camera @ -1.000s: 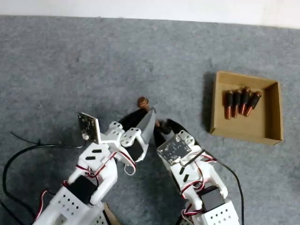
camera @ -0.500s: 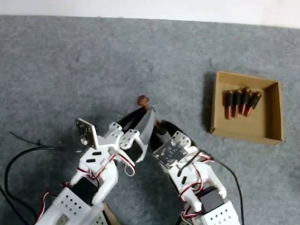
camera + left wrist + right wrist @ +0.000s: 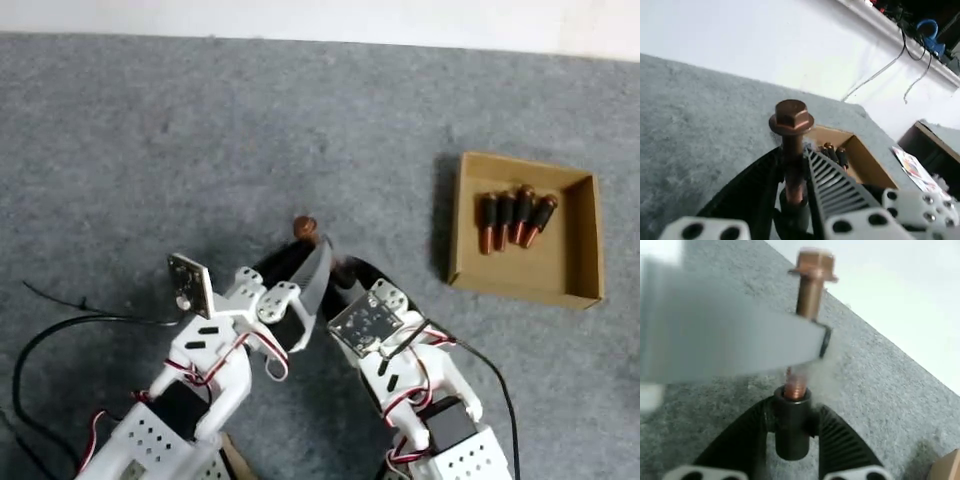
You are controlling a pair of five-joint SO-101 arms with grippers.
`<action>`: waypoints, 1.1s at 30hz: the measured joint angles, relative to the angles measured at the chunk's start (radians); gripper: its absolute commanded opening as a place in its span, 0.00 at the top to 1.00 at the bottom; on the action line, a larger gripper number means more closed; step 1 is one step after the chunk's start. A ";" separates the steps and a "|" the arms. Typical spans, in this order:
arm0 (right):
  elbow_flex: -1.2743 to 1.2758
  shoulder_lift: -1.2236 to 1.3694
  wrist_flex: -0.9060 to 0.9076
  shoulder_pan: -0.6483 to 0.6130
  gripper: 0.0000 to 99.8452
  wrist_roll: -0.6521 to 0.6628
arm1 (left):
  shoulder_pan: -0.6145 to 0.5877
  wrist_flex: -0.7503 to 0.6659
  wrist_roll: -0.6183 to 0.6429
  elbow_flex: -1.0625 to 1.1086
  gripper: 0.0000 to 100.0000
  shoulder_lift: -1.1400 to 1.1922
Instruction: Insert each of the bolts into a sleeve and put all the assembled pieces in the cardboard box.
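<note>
At the near middle of the bench, in the high view, I found the two arms drawn close together with their claws almost meeting. The left claw was closed on a copper-coloured bolt. In the left wrist view, the bolt stood upright between the ribbed fingers, gripped by its shank, with the hexagonal head clear above them. The right claw was clamped on a black sleeve, held upright with its open end uppermost. In the right wrist view, the bolt stood directly over that sleeve, and its threaded tip sat in the mouth. I could not tell how deep it went. A finger of the left claw crossed in front of the shank.

Well apart, to the right, the cardboard box lay flat on the bench. Four assembled pieces lay side by side against its far wall.
</note>
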 measured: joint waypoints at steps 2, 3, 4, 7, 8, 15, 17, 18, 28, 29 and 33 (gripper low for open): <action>0.000 0.000 0.000 0.000 1.00 -0.002 | 0.008 0.011 0.000 0.000 1.00 0.003; 0.000 0.000 0.000 0.000 1.00 -0.002 | 0.011 0.015 0.000 0.000 1.00 0.011; 0.000 0.000 0.000 0.002 1.00 -0.002 | 0.012 0.020 0.000 0.000 1.00 0.012; 0.000 0.000 0.000 0.009 1.00 -0.002 | 0.014 0.046 -0.048 0.000 1.00 0.008; 0.000 0.000 0.000 0.011 1.00 -0.002 | 0.018 0.055 -0.068 0.000 1.00 0.002; 0.000 0.000 0.000 0.011 1.00 -0.002 | 0.020 0.066 -0.109 0.000 0.85 0.000; 0.000 0.000 0.000 0.011 1.00 0.000 | 0.009 0.068 -0.112 0.000 0.73 0.000; 0.000 0.000 0.000 0.014 1.00 0.000 | 0.002 0.072 -0.114 0.000 0.69 0.005; 0.000 -0.002 -0.002 0.058 1.00 0.000 | -0.186 0.115 0.029 -0.009 0.62 0.014; 0.000 -0.002 -0.002 0.069 1.00 0.000 | -0.253 0.115 0.084 -0.014 0.62 0.014; 0.000 -0.002 -0.002 0.087 1.00 0.000 | -0.502 0.115 0.276 -0.037 0.62 0.014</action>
